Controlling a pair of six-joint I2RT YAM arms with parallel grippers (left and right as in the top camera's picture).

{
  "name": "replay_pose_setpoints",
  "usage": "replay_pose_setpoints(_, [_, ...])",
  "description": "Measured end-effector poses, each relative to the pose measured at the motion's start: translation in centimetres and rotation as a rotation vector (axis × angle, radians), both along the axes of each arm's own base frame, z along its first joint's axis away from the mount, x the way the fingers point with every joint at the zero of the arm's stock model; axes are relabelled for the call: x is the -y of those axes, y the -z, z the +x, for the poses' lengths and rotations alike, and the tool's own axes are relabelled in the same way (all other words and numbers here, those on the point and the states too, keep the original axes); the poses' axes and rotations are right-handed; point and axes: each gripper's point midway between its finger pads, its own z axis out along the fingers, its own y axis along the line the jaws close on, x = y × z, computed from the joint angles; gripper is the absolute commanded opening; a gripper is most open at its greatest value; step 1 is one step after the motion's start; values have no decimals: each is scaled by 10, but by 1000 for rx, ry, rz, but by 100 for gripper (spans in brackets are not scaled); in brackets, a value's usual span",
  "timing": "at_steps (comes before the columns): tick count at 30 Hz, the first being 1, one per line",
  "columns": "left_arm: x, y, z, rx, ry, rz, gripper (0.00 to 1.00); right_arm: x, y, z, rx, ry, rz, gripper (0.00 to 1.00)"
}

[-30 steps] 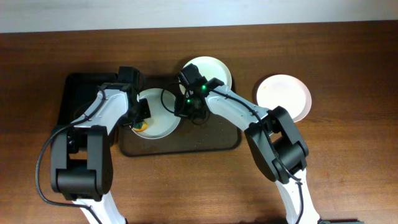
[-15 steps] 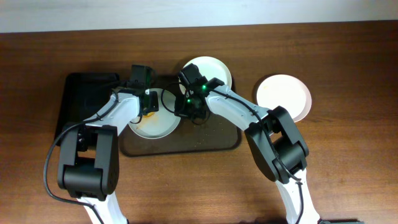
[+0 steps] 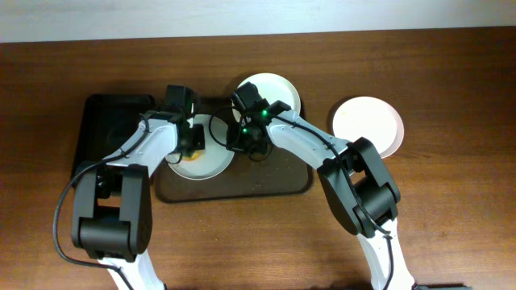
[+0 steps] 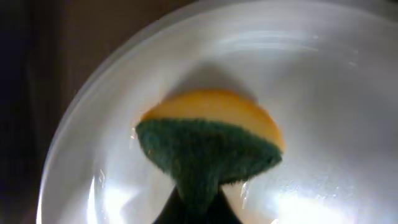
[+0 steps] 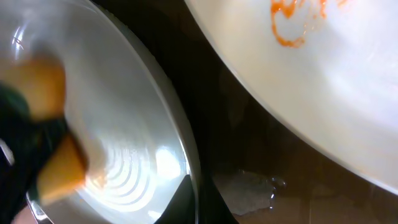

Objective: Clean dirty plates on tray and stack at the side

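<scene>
Since a second ago, the left hand (image 3: 189,138) has carried its sponge (image 4: 208,146) from the near-left part of the plate (image 3: 211,165) up toward that plate's far side; the right hand (image 3: 243,145) has stayed where it was.

Left hand's fingers are clamped together on the sponge, which is green on its scrubbing face and yellow behind. The sponge is pressed to the wet, shiny white plate directly under this hand.

Right hand's fingers are pinched shut on the rim of that same plate, at the edge nearest to it, facing the left hand across the dish.

Just beyond the right hand lies a second plate (image 5: 323,81), white with thin orange streaks of sauce. Both plates rest in the dark brown tray (image 3: 274,173) beneath the two hands.

Well off to the outer side of the right hand, a third plate (image 3: 368,122) sits alone on the wooden desk (image 3: 451,209), outside the tray.

On the outer side of the left hand, a black tray (image 3: 101,121) lies against the brown one.
</scene>
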Motion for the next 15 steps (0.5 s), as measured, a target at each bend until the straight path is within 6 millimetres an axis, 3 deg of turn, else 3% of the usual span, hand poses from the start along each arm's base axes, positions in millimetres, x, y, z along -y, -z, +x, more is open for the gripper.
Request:
replay_pose_setpoints(3, [8, -1, 30, 125, 62, -20, 1, 0, 0, 0, 0, 1, 1, 4])
replay_pose_setpoints(7, [10, -1, 40, 174, 166, 15, 1, 0, 0, 0, 0, 2, 0, 4])
replay_pose_setpoints(10, [4, 2, 32, 130, 160, 62, 1, 0, 0, 0, 0, 1, 1, 4])
replay_pose_setpoints(15, [-21, 1, -5, -20, 36, 157, 1, 1, 0, 1, 0, 2, 1, 4])
